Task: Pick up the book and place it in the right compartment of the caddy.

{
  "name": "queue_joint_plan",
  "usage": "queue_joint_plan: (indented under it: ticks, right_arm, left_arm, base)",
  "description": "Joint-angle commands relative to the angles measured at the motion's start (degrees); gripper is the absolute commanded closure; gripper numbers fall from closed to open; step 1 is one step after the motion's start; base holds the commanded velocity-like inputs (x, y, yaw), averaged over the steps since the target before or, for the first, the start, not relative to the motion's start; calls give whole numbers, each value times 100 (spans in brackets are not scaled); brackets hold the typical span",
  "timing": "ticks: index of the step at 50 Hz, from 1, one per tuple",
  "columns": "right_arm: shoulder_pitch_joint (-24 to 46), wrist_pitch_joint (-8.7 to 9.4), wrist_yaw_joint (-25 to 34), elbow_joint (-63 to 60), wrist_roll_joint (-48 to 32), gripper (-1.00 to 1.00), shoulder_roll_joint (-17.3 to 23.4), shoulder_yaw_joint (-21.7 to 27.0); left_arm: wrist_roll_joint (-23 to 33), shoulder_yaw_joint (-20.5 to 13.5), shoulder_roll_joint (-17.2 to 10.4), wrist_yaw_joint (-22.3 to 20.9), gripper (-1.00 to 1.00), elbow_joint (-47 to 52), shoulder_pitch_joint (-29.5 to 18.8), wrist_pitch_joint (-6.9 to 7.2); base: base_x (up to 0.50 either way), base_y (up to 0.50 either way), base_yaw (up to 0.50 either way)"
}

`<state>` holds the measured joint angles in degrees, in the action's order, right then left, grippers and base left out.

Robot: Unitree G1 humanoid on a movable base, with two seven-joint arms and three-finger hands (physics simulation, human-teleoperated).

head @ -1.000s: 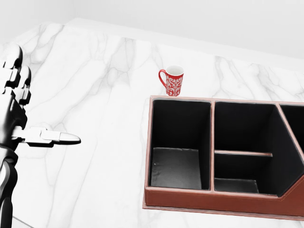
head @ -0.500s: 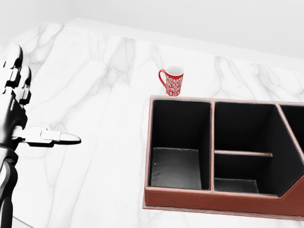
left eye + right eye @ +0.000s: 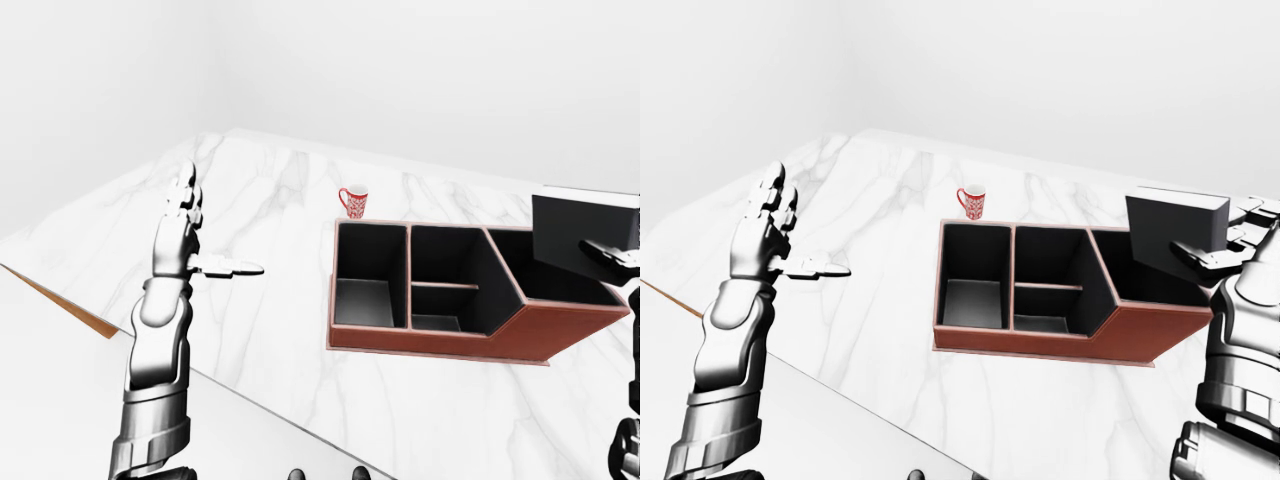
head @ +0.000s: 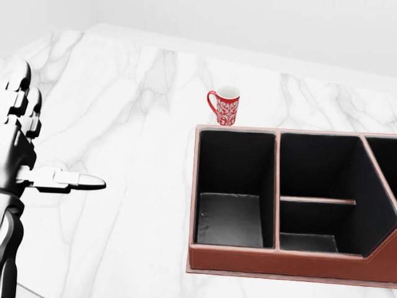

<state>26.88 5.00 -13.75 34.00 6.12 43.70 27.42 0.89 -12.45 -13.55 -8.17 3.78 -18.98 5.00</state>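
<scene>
Caddy (image 3: 1040,340): your target is its right compartment, the angled one under the book.
Book (image 3: 1175,235): you have it held upright over that compartment; judge it stiff, light, smooth-covered, best pinched across both faces.
Right hand (image 3: 1230,250): fingers closed round the book's edge.
Left hand (image 3: 765,235): spread open, holding nothing.
Mug (image 4: 224,105): just beside the caddy's upper rim.

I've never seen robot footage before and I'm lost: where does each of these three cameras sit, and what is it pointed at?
Head view: on the head, looking down close at the caddy and mug; only the left robot hand shows.
Left-eye view: on the head, wider; left arm shows.
Right-eye view: on the head, wider; the right robot hand holds the book.
All share caddy and mug.
</scene>
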Motion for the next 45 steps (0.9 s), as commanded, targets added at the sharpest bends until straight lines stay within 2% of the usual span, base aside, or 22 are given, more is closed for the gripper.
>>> queue_joint_plan:
  ticks: [1,8,9,10,20,27,33,45]
  right_arm:
    - [246,0,-178,44,-234,100,-1,-101]
    - [281,0,-293,78,-350,100,-151,-222]
    - [230,-203,-339,235,-374,100,-233,-236]
    - [315,0,-309,48,-370,100,-158,-252]
    - [383,0,-359,149,-482,100,-235,-302]
    - [452,-154,-424,392,-528,100,-269,-381]
    - [450,-152,-421,381,-523,100,-255,-385]
    - [495,-334,-441,658,-526,100,-215,-407]
  left_arm:
    - [1,2,7,-9,-100,6,17,0]
    - [-1,-3,5,-14,-100,-12,20,0]
    - [-3,-6,2,-12,-100,-24,11,0]
    - [-4,-7,2,-9,-100,-53,6,0]
    - [-12,-6,0,-9,-100,-53,20,0]
    - [-16,-9,-5,-14,-100,-43,8,0]
    - [-22,-11,-8,-17,-100,-47,6,0]
    - [-12,-5,2,-19,-100,-7,26,0]
  base:
    - [0,0,0]
    - [0,0,0]
    - [0,0,0]
    - [0,0,0]
    - [0,0,0]
    - [0,0,0]
    - [0,0,0]
    - [0,0,0]
